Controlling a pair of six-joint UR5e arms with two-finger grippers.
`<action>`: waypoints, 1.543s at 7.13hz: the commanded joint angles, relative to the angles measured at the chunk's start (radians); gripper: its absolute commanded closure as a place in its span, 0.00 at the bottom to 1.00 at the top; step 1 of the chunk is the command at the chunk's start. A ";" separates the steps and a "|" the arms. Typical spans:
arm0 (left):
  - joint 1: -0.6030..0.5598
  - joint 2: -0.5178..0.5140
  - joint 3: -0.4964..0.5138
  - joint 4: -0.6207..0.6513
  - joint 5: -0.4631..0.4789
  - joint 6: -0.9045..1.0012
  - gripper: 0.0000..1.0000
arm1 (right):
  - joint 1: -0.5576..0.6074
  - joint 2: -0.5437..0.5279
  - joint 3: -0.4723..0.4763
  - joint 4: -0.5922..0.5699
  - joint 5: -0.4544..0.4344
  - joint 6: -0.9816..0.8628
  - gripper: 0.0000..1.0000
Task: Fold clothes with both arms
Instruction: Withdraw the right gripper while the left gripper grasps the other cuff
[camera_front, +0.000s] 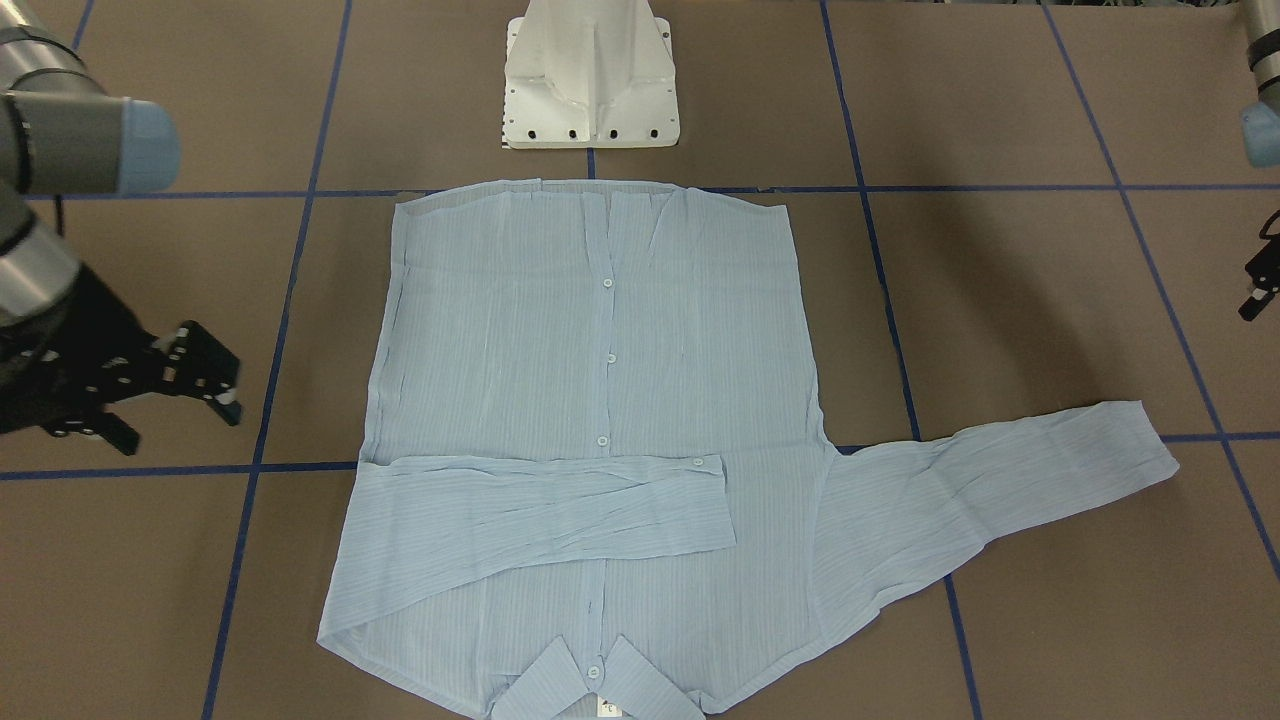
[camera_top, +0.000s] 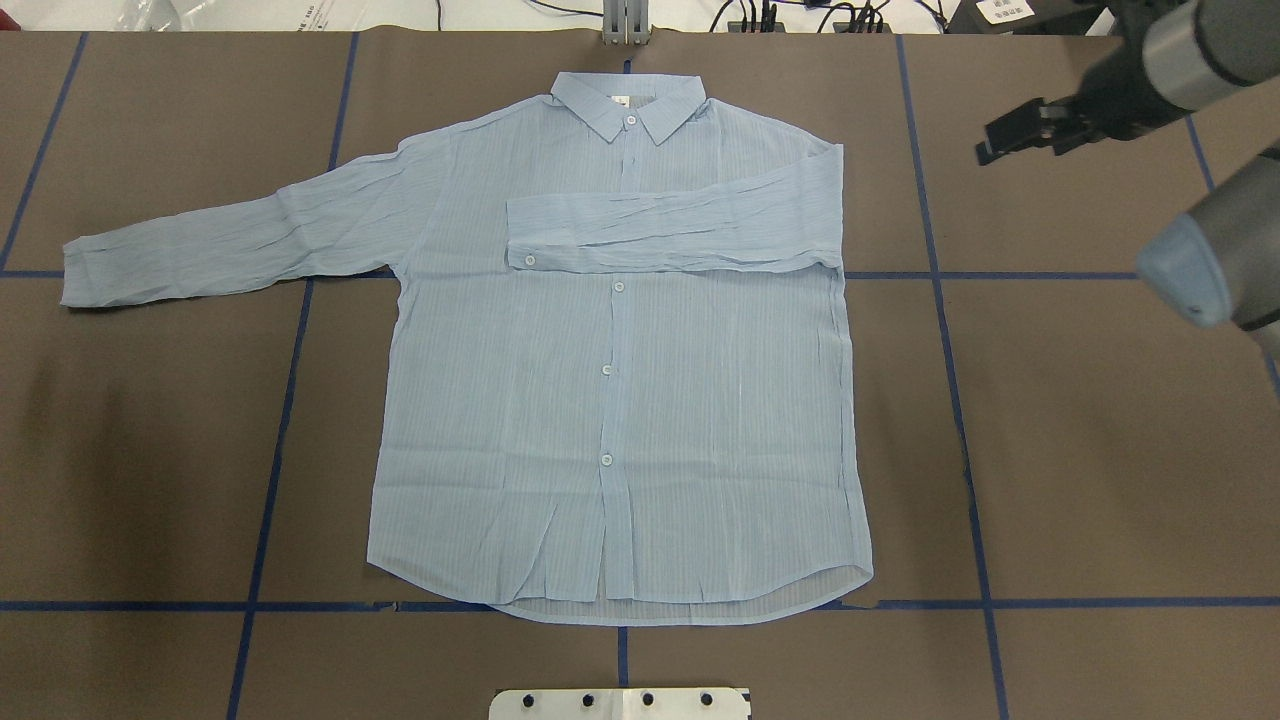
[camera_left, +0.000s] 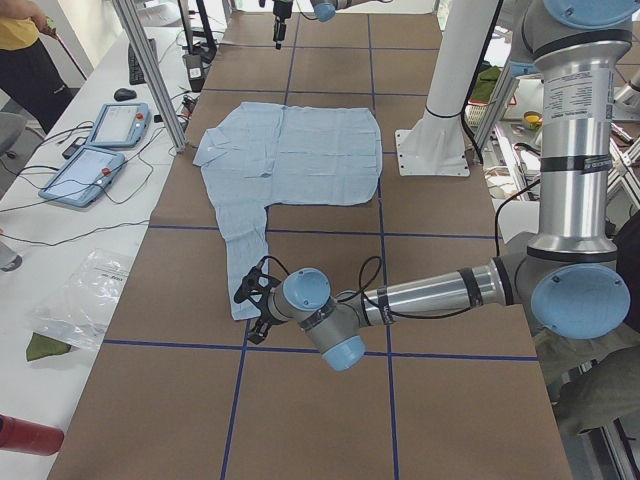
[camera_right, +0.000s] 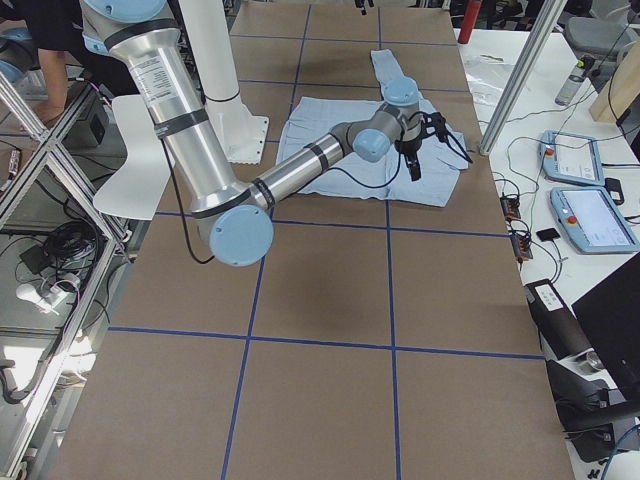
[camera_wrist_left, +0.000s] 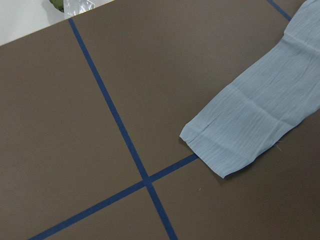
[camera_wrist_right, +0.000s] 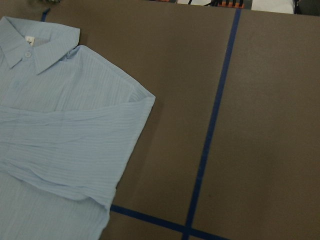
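A thin, light blue shirt (camera_top: 610, 400) with fine stripes lies flat and face-up on the matte brown worktop (camera_top: 1100, 450), straight ahead of the white pedestal (camera_front: 590, 75). Its curved hem is nearest the pedestal and its pointed collar (camera_top: 630, 105) is farthest from it. The fabric is sheer and lightly creased, with soft lengthwise wrinkles. A row of small round white buttons (camera_top: 606, 369) runs down the closed placket. The sleeve on the pedestal's right side (camera_top: 670, 230) is folded flat across the chest as a long crumpled band, and its buttoned cuff lies just past the placket. The sleeve on the pedestal's left side (camera_top: 250, 235) stretches out and away from the body. It tapers to a square-ended cuff (camera_wrist_left: 225, 145) with a short slit that lies beside a crossing of the narrow blue tape lines (camera_top: 950, 340) gridding the worktop. The right gripper (camera_front: 175, 420), black and angular, hangs above bare worktop well out to the pedestal's right, apart from the folded shoulder. Its two fingers are spread and hold nothing. The left gripper (camera_left: 248, 312), at the end of a silver arm with rounded pale blue joint caps, hovers far out on the pedestal's left, over the end of the outstretched sleeve. Its fingers are spread too.
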 joint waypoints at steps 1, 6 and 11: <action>0.071 -0.055 0.119 -0.153 0.090 -0.183 0.04 | 0.178 -0.198 0.019 0.060 0.127 -0.192 0.00; 0.266 -0.083 0.149 -0.233 0.261 -0.515 0.33 | 0.211 -0.243 0.035 0.079 0.133 -0.234 0.00; 0.329 -0.107 0.196 -0.232 0.321 -0.510 0.35 | 0.211 -0.245 0.032 0.080 0.132 -0.232 0.00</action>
